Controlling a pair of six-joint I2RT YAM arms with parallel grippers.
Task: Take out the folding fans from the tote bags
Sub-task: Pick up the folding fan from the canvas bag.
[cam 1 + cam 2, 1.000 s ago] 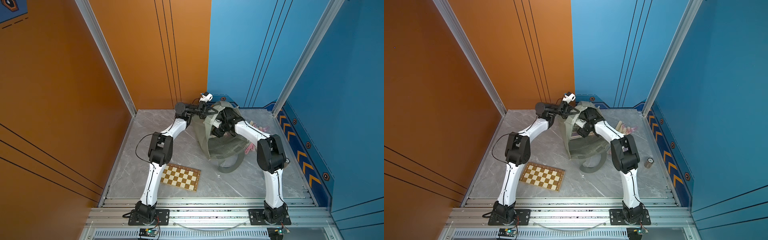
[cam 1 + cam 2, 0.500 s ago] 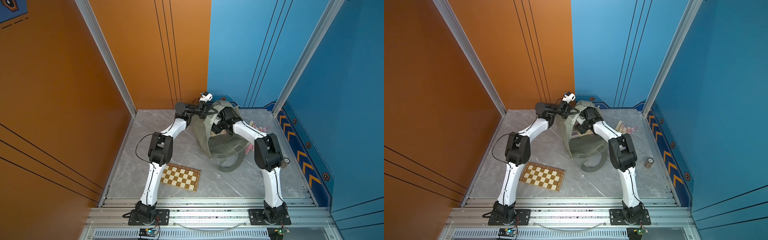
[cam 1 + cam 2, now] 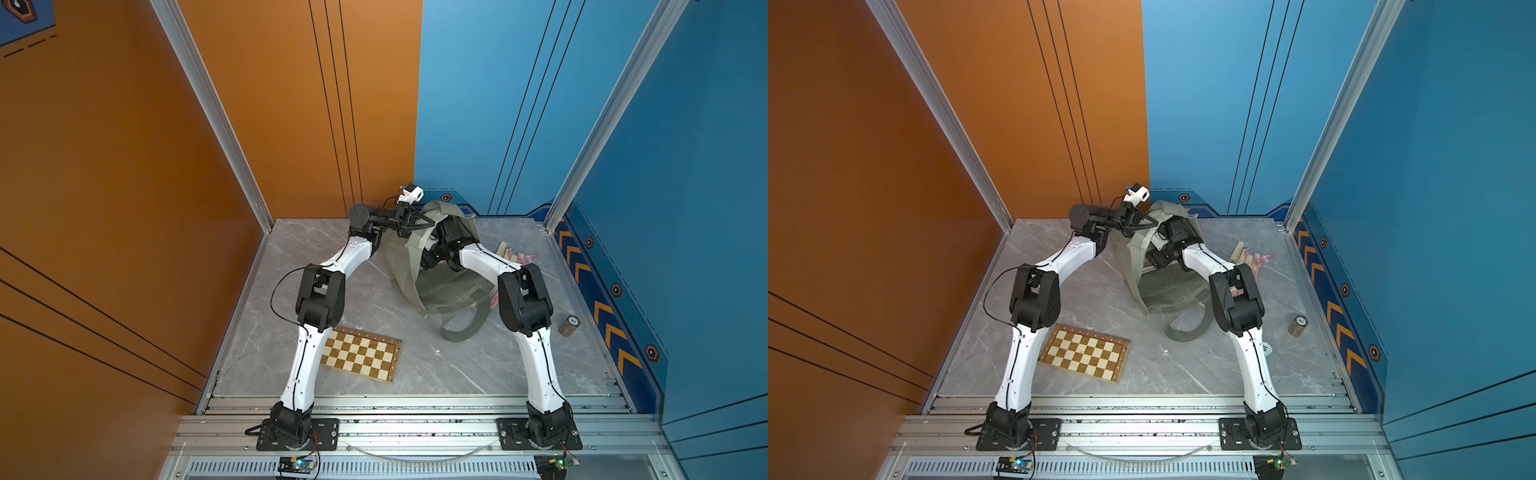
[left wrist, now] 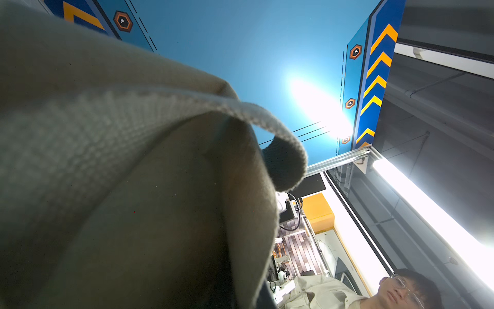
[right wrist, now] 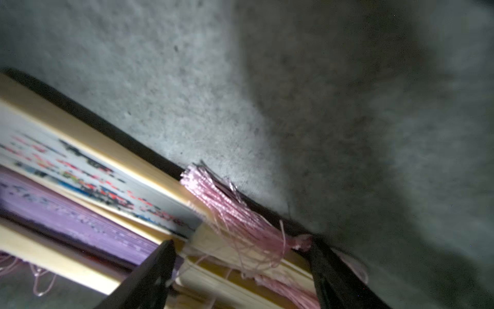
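Tote bag [image 3: 446, 291] far-centre on the tabletop [image 3: 374, 299], left fingers [image 3: 426, 224] clamped on its raised rim, right fingers [image 5: 160, 262] spread wide inside it straddling folding fans [image 5: 93, 166], more fans [image 3: 515, 253] lying just to its right

No readable words anywhere. The can [image 3: 568, 325] has a white lid label, but its dark marks are too small to make out, and the print on the fan [image 5: 88, 171] is pure blur. The only signs are orange chevrons [image 3: 603, 308] and hexagon badges [image 3: 616, 289] on the blue wall band.
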